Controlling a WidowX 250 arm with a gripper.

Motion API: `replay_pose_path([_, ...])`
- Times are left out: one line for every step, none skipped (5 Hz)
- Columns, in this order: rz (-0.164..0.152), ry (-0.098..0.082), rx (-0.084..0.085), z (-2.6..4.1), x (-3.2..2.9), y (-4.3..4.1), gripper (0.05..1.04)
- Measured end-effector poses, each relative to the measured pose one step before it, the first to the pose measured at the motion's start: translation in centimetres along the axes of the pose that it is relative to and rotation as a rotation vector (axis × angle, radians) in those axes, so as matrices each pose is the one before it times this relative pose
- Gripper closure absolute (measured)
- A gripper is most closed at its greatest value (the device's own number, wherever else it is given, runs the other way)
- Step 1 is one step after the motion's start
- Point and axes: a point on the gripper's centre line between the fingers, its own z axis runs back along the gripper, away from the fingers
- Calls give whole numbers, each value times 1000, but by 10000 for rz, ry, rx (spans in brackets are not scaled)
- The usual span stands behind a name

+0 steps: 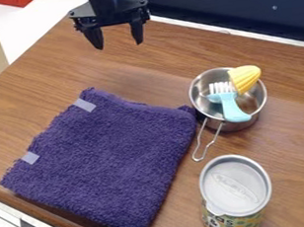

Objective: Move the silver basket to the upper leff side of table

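Observation:
My gripper (119,39) hangs over the upper left part of the wooden table (169,47), its two fingers spread apart with nothing between them. To the right of centre stands the silver basket (200,102), a round metal pan-like vessel with a wire handle pointing down and to the left. A blue fork-like utensil (231,108) and a yellow corn-like toy (245,77) rest in it. The gripper is above and to the left of the basket, well apart from it.
A folded purple towel (115,158) covers the left and middle of the table, its right corner beside the basket. A lidded can (234,188) stands below the basket at the lower right. A dark blue panel (239,9) runs behind the table's far edge.

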Motion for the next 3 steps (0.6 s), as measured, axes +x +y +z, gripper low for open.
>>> replay_pose_path([82,410,137,-889,-869,-59,85])
replay_pose_path([1073,260,743,428,-589,-1002,85])
replay_pose_path([-69,434,101,749,-1264,-2068,85])
